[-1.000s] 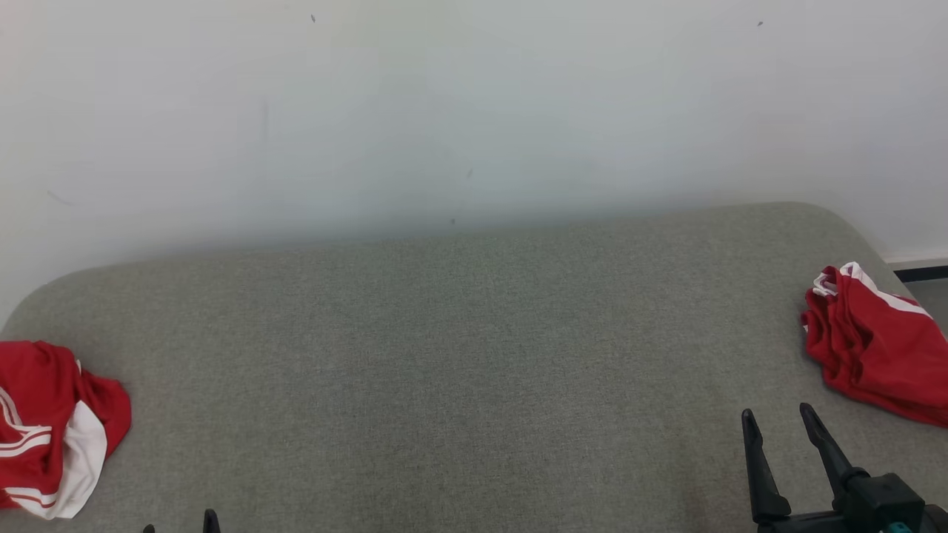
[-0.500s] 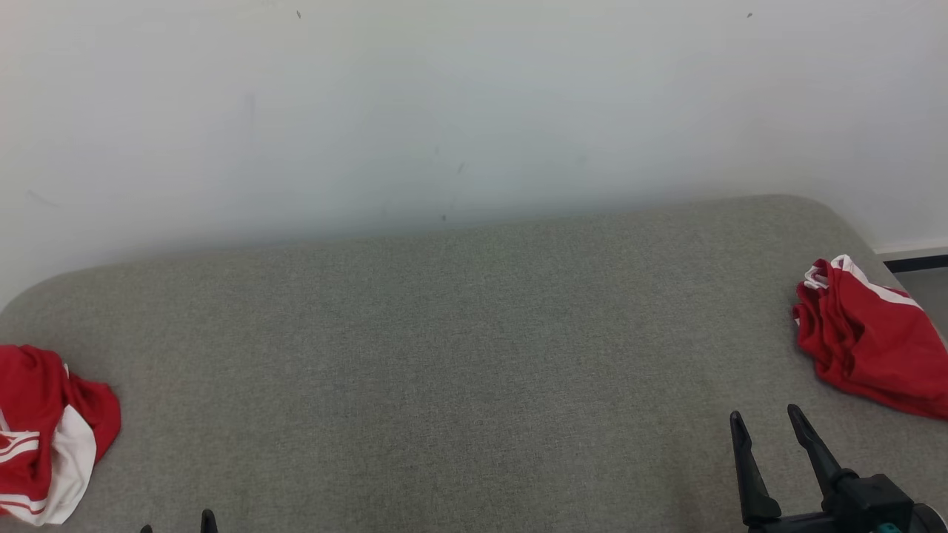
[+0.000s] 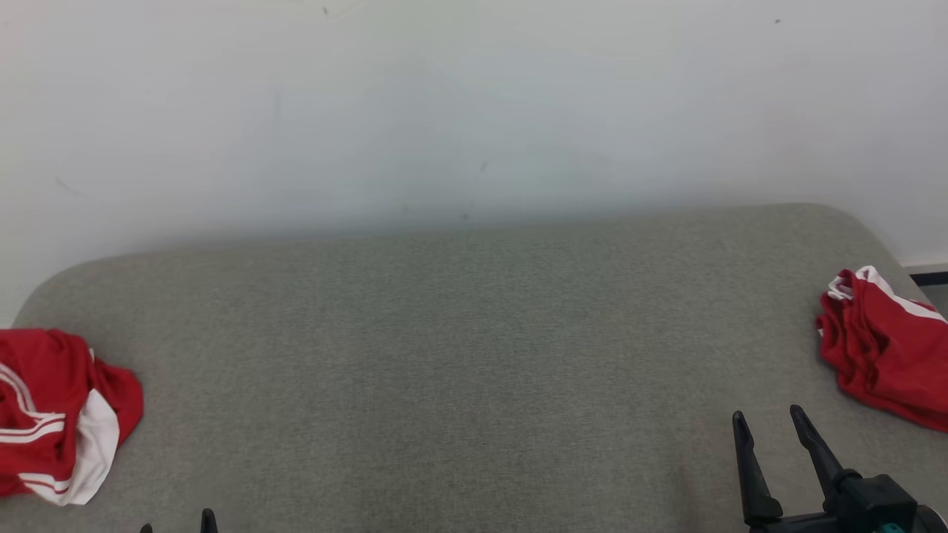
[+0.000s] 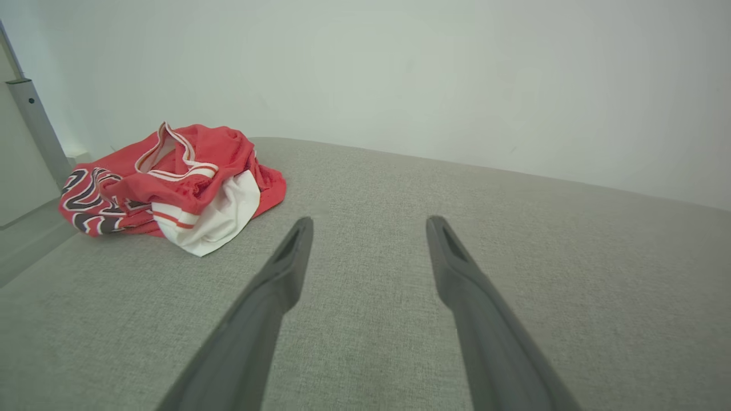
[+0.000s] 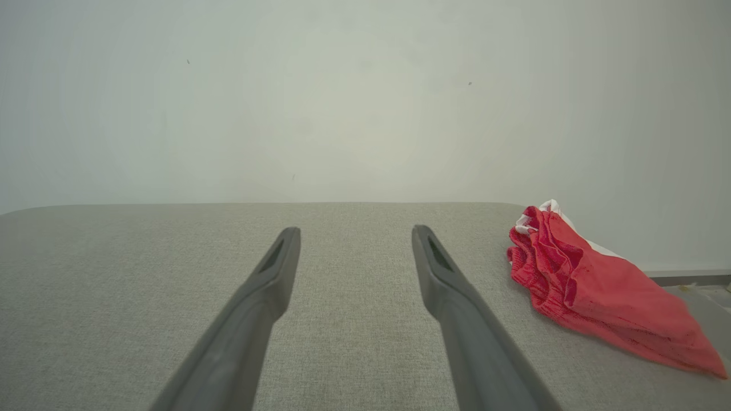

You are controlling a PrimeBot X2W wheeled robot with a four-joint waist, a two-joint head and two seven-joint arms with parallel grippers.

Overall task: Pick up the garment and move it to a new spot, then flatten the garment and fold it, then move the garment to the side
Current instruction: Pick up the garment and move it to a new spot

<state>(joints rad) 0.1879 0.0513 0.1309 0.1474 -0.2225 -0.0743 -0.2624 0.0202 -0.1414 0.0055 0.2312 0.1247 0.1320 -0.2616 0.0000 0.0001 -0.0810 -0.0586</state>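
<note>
From the head, we see the crumpled red-and-white jersey garment far left on the grey fabric cushion, our right gripper spread and empty. At the left wrist, our left gripper gapes near this soft, light heap; we'd pinch its raised fold. Right wrist: folded red cloth aside.

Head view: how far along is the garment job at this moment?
Seemingly done: the right garment lies folded aside. In hand: nothing; left tool and right tool are open, empty. Remaining: the crumpled garment on the grey surface awaits picking, flattening, folding, moving aside.
</note>
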